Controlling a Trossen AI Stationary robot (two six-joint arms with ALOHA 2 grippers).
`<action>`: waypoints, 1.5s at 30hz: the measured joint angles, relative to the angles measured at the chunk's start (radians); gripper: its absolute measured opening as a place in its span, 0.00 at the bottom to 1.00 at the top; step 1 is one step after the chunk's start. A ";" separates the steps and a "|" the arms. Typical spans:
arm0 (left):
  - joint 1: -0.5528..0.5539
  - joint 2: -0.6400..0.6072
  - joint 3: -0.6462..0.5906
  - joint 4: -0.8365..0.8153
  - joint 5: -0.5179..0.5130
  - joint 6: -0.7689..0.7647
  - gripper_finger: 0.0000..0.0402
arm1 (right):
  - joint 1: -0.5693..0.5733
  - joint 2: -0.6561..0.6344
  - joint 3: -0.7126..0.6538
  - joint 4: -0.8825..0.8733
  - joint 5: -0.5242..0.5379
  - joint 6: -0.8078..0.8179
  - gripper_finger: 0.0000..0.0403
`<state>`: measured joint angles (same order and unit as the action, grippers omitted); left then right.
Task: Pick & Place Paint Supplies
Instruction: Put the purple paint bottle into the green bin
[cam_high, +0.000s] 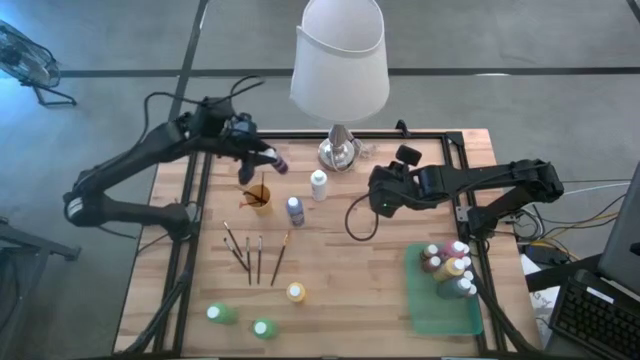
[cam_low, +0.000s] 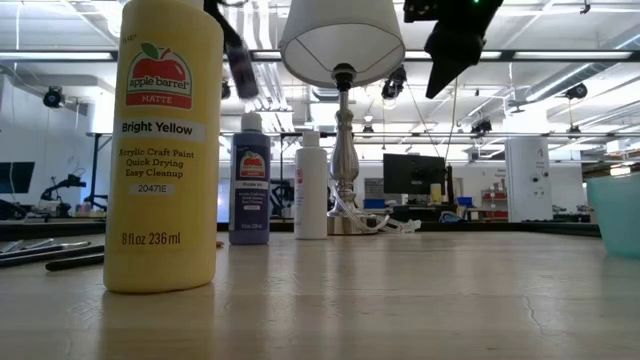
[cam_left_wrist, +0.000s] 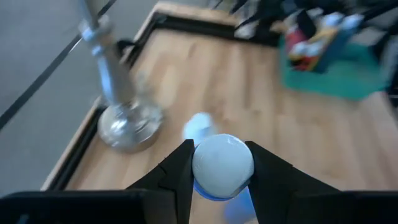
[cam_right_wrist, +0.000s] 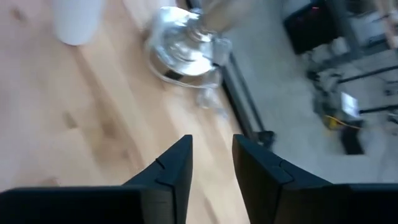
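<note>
Bright Yellow, reads the label on the yellow paint bottle standing closest to the low camera, upright on the wooden surface. Behind it stand a purple bottle and a white bottle, near the lamp base.

Held aloft, a small bottle with a white cap sits clenched between the fingers of the left end effector, above the surface's far left part, near an amber cup. Right end effector hangs by the lamp base with its fingers slightly parted and nothing between them.

Several bottles already stand in the green tray at the near right. Left on the surface are paintbrushes, two green bottles and the yellow one.

I judge the step in hand to be carrying the held bottle to the right end effector. Done well, that means keeping the squeeze on the cap steady, meeting the right end effector over the middle of the table, and handing the bottle over for the right arm to put in the tray without knocking its neighbours.

Only the left wrist view shows the grip itself; from overhead the bottle is a small purple fleck at the fingertips. Only the overhead view shows the brushes' layout, and only the low view the label's words.
</note>
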<state>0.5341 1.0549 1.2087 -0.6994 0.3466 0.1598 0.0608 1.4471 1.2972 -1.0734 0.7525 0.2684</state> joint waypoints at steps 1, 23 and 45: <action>-0.015 -0.016 0.000 0.001 0.009 -0.006 0.31 | 0.001 0.000 0.000 0.013 -0.023 -0.008 0.29; -0.498 0.097 -0.002 0.244 -0.134 -0.066 0.31 | 0.353 -0.014 -0.073 0.605 -0.237 -0.113 0.47; -0.589 0.406 0.102 0.458 -0.155 -0.055 0.31 | 0.391 -0.058 -0.360 1.058 -0.121 -0.037 0.55</action>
<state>-0.0550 1.4607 1.3108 -0.2409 0.1920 0.1048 0.4515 1.3888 0.9370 -0.0153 0.6315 0.2317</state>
